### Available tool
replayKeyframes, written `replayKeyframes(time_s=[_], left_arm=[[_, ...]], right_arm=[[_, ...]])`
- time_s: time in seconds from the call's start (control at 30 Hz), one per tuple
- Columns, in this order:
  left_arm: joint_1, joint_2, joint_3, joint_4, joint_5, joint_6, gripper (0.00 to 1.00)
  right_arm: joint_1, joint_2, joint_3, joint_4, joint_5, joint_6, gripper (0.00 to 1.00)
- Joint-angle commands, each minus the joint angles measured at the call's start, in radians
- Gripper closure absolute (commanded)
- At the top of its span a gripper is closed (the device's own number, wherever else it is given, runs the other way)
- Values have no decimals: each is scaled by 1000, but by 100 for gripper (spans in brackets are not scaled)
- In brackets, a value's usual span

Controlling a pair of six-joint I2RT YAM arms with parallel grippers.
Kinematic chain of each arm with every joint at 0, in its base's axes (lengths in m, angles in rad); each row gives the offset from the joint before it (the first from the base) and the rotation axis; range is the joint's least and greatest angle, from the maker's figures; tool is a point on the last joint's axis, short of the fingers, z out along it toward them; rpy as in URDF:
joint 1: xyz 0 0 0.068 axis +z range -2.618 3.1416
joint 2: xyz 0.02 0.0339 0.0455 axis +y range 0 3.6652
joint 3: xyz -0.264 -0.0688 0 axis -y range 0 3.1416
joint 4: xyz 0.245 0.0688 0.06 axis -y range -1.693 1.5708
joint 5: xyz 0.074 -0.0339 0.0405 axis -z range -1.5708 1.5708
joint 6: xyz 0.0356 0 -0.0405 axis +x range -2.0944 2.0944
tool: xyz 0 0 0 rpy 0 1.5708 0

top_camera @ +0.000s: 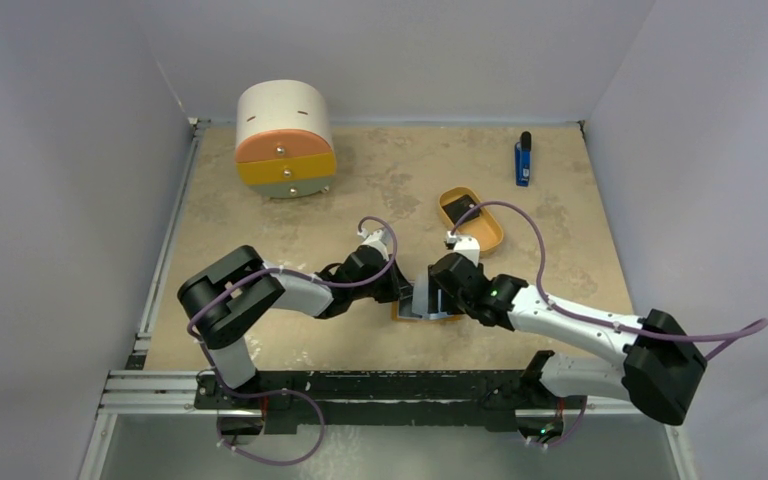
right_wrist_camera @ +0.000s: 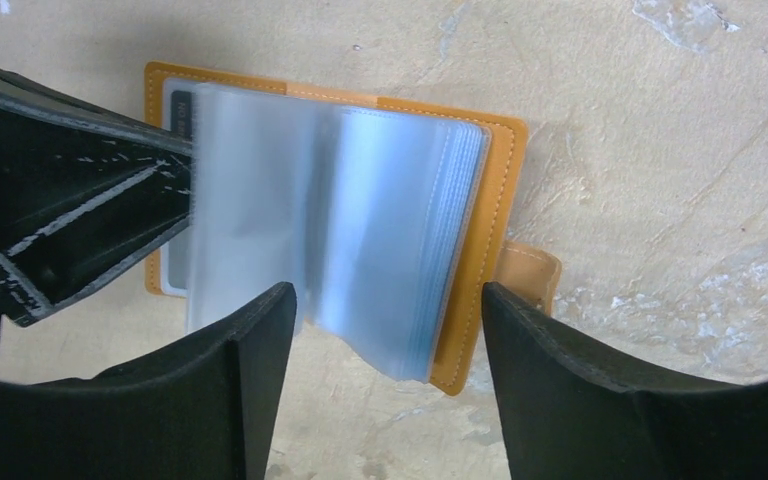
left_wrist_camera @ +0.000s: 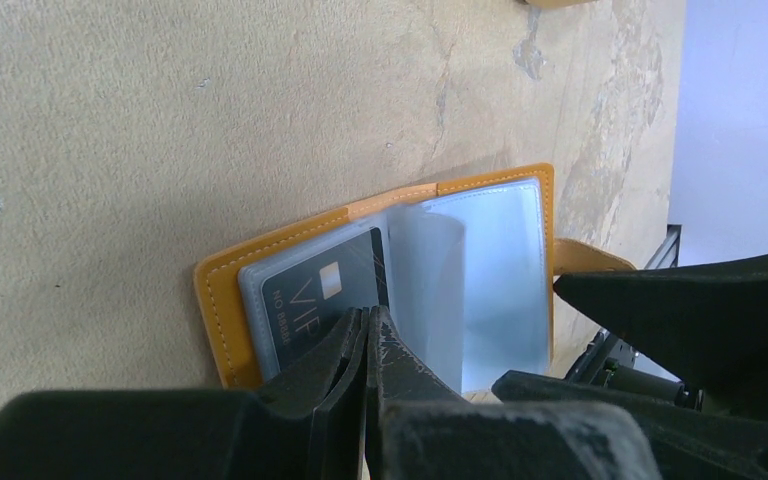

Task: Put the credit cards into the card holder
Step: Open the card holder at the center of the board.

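The card holder (top_camera: 426,311) lies open on the table, orange with clear grey-blue sleeves fanned up (right_wrist_camera: 380,210). A black credit card (left_wrist_camera: 310,300) marked VIP sits in its left sleeve. My left gripper (left_wrist_camera: 367,315) is shut, its tips pressed on that card near the spine; nothing shows between the jaws. It also shows in the right wrist view (right_wrist_camera: 80,210). My right gripper (right_wrist_camera: 388,300) is open just above the holder's near edge, with the loose sleeves between its fingers. Another black card (top_camera: 457,207) lies in the tan tray.
The tan oval tray (top_camera: 485,232) stands just behind the grippers. A round drawer cabinet (top_camera: 285,140) is at the back left. A blue-and-black stick (top_camera: 523,160) lies at the back right. The holder's snap tab (right_wrist_camera: 530,272) sticks out on its right side.
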State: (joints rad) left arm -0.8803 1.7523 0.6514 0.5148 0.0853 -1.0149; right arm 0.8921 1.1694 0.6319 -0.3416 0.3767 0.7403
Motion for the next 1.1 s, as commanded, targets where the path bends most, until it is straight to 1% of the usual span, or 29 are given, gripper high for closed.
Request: replayKeyframes(time_s=[0.0, 0.07, 0.23, 0.33, 0.47, 0.57, 0.63, 0.67, 0.7, 0.77, 0.87, 0.93, 1.0, 1.07], left_arm=[[1, 41, -42, -128, -54, 24, 100], [1, 41, -43, -127, -54, 22, 100], [1, 29, -54, -115, -49, 15, 100], [1, 6, -58, -119, -51, 10, 100], [1, -46, -51, -166, -64, 10, 100], [1, -106, -40, -231, -82, 16, 99], [1, -169, -34, -277, -82, 24, 91], [1, -200, -31, -301, -107, 29, 87], [3, -228, -25, -330, -118, 36, 81], [3, -284, -9, -394, -140, 49, 75], [2, -369, 0, -466, -164, 58, 71], [2, -421, 0, -482, -175, 48, 69], [2, -445, 7, -459, -162, 33, 67], [3, -437, 16, -401, -127, 16, 67]], right_arm=[[4, 6, -10, -15, 21, 44, 34], [4, 20, -14, -15, 22, 56, 38], [2, 58, -29, 33, 0, 47, 38], [2, 99, -22, 58, -13, 36, 41], [2, 136, -11, 65, -7, 36, 36], [2, 140, -17, 73, -6, 30, 36], [2, 156, -18, 74, -2, 26, 37], [2, 164, -19, 76, -3, 26, 37], [2, 170, -21, 81, -5, 26, 37], [2, 177, -27, 93, -8, 30, 37], [2, 179, -32, 105, -15, 36, 37], [2, 182, -30, 107, -17, 35, 37], [2, 185, -26, 110, -15, 32, 37], [2, 187, -26, 114, -16, 31, 37]])
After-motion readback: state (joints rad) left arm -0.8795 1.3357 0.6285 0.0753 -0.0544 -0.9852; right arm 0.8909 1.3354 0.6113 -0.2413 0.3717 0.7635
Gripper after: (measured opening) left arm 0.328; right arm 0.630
